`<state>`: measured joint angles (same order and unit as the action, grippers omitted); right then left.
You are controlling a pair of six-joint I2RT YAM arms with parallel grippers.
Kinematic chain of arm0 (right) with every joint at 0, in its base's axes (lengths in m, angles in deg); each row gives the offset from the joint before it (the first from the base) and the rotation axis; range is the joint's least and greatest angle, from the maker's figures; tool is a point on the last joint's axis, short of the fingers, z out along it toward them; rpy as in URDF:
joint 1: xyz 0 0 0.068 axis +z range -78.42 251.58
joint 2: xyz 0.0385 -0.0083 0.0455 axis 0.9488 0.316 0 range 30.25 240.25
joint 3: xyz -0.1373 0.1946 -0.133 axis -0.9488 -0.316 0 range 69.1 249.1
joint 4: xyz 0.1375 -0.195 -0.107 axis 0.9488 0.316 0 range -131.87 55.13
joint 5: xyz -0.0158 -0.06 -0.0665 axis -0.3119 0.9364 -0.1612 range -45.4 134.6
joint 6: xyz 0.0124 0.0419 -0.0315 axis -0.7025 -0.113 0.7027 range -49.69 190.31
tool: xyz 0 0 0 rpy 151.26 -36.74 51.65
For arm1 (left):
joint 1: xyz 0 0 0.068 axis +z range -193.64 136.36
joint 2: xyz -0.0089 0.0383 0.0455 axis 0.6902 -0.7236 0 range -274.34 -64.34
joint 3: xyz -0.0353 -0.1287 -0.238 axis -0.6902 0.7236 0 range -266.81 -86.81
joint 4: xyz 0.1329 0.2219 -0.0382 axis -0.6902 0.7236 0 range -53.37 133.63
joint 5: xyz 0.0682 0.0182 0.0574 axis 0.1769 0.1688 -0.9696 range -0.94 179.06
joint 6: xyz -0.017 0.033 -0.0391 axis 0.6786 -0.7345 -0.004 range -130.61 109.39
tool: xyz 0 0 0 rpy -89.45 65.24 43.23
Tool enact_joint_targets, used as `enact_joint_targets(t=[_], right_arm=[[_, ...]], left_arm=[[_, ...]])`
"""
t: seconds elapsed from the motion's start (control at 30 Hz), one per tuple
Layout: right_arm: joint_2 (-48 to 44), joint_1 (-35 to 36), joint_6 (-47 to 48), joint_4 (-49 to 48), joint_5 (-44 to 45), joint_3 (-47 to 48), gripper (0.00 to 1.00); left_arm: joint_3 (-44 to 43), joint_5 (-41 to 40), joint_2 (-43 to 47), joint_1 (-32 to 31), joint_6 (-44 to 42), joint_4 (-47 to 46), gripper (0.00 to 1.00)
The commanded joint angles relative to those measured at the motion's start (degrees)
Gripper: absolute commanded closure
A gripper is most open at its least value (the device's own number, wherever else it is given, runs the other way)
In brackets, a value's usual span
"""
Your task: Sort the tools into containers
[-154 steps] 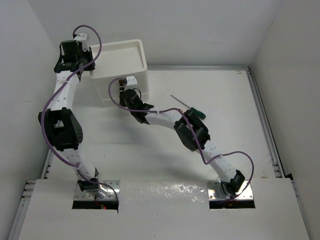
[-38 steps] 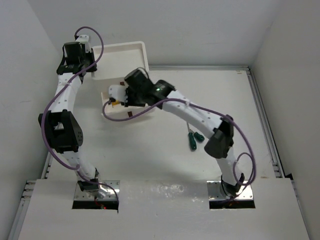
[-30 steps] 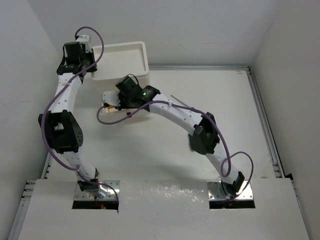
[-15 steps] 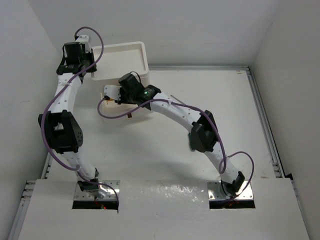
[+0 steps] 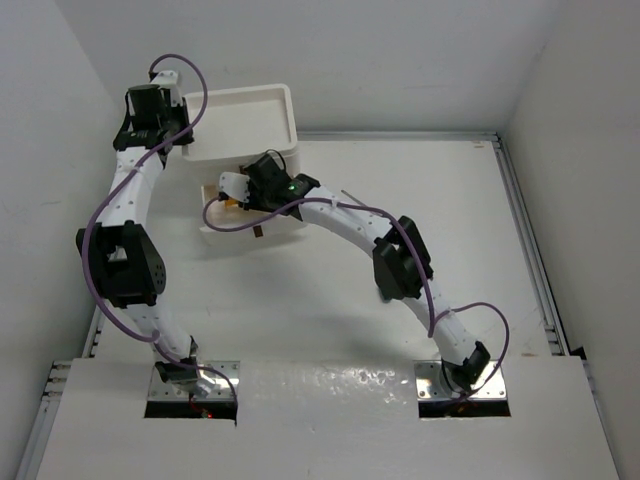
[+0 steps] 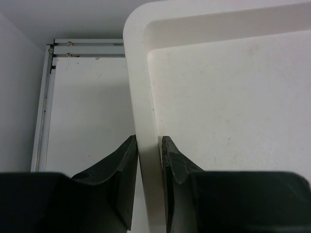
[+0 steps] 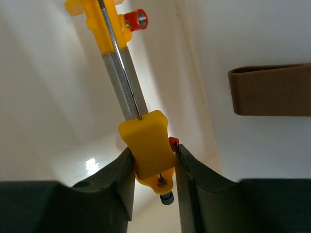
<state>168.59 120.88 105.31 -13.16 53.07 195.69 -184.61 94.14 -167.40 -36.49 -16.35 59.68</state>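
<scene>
The white container unit (image 5: 262, 112) stands at the far left, with its shallow top tray (image 6: 218, 97) uppermost and one drawer (image 5: 228, 230) pulled out at the front. My left gripper (image 5: 181, 140) is shut on the tray's left rim (image 6: 141, 97), one finger on each side (image 6: 148, 141). My right gripper (image 5: 237, 190) is over the open drawer, open around a yellow tool (image 7: 147, 141) with a ribbed metal barrel and a red knob, pointing into the drawer's white inside (image 7: 48, 97). The other tools lie mostly hidden under my right arm.
A brown tab (image 7: 272, 96) sits on the unit's front wall right of the yellow tool. A thin metal shaft (image 5: 348, 198) pokes out beside my right forearm. White walls close in on the left, back and right; a metal rail (image 5: 530, 250) runs along the table's right side.
My right gripper has shifted a little to the right over the open drawer, with the yellow tool not yet held. The left gripper has stayed on the tray rim.
</scene>
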Motion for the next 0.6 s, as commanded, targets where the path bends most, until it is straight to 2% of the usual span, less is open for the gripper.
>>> enact_joint_targets(t=[0.0,0.13,0.2,0.57], right_arm=[[-4.48,0.27,-2.22,-2.34,-0.65,-1.95,0.64],[-5.36,0.1,-2.14,-4.36,0.31,-2.83,0.28],[-6.41,0.1,-1.7,-4.71,1.72,-3.88,0.2],[-18.88,-0.34,-6.61,-13.23,-0.38,-12.23,0.17]], left_arm=[[2.61,0.81,0.06,-0.13,-1.47,7.8,1.0],[2.53,0.63,0.23,-0.04,-1.64,7.71,1.0],[2.52,0.28,0.32,-0.04,-1.91,7.63,1.0],[1.82,0.63,-0.91,-0.04,-0.24,7.19,1.0]])
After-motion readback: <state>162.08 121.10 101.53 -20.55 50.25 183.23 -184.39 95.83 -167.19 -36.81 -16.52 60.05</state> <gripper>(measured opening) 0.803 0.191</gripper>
